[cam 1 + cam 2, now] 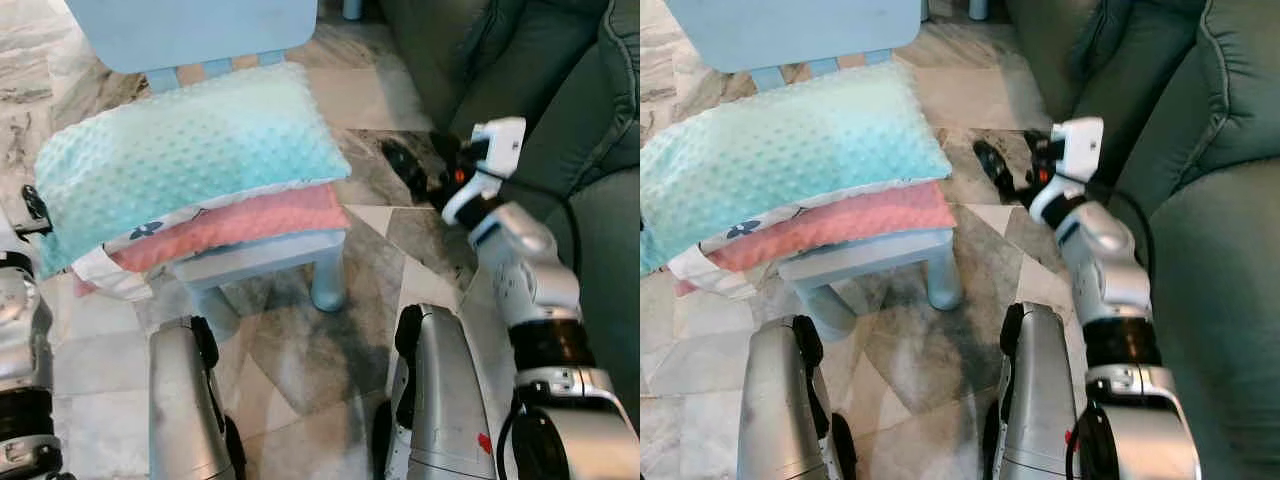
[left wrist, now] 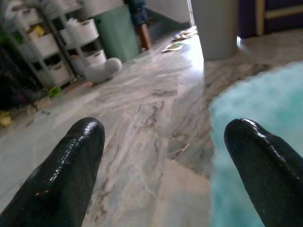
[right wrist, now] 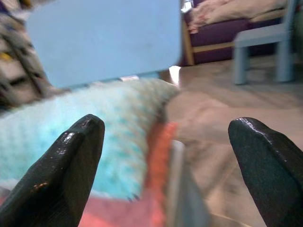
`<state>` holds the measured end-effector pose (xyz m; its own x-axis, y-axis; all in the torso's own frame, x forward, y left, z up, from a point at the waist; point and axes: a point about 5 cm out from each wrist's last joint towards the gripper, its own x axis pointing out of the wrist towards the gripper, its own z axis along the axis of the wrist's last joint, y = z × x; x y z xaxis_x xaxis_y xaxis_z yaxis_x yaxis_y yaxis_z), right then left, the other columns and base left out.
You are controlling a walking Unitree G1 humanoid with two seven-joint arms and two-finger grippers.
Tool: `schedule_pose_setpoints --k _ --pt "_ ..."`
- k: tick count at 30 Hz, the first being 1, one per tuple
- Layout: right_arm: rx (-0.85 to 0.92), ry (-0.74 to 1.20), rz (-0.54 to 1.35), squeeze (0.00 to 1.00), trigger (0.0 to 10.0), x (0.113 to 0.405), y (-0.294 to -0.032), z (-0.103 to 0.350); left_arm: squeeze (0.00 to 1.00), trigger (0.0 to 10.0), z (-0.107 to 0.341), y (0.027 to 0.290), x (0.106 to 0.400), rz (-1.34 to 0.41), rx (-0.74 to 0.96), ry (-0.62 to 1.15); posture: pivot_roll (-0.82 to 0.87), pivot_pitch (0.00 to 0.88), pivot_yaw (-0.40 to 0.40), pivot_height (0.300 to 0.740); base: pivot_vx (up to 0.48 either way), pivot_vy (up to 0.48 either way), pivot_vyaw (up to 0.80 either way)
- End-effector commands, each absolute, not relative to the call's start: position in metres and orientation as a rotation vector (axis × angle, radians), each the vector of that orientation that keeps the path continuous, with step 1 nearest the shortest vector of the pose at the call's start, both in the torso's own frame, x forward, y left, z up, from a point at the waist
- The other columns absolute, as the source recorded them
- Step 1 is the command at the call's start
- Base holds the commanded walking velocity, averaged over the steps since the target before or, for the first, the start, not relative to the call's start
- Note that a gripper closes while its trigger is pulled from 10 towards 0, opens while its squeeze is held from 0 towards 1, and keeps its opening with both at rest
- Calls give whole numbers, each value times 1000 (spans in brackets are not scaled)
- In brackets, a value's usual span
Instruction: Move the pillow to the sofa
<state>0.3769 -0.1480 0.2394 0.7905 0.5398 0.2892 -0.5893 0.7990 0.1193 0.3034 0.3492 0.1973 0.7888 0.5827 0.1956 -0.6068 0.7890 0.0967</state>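
A: Lying on the small blue chair [image 1: 262,255]: teal pillow [image 1: 190,150], atop a pink cushion [image 1: 240,225]. Green sofa [image 1: 1220,200] stands just right.

B: Grippers?

A: Right gripper [image 3: 165,170] near the pillow's right end, fingers apart, empty. Left gripper [image 2: 165,175] at its left edge, fingers apart too.

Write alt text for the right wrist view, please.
The right gripper, black fingers spread wide apart, points at a teal dotted pillow lying on a pink pillow on a pale blue chair. Marble floor lies beside it.
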Motion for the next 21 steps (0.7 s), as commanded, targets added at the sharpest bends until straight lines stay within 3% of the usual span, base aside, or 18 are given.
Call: schedule_pose_setpoints --k 1,7,13,21 --pt "253 -265 709 0 10000 384 -141 251 0 10000 202 367 305 686 77 -145 53 275 0 390 0 0 0" --pt "236 -264 825 0 10000 395 -121 266 0 10000 212 375 318 670 -91 -155 74 294 -6 390 0 0 0" --pt "234 -213 929 0 10000 403 -98 272 0 10000 211 371 335 529 -316 -61 89 299 -7 390 0 0 0" --pt "153 -191 883 0 10000 406 -85 269 0 10000 207 378 334 532 -337 -16 109 307 2 390 0 0 0"
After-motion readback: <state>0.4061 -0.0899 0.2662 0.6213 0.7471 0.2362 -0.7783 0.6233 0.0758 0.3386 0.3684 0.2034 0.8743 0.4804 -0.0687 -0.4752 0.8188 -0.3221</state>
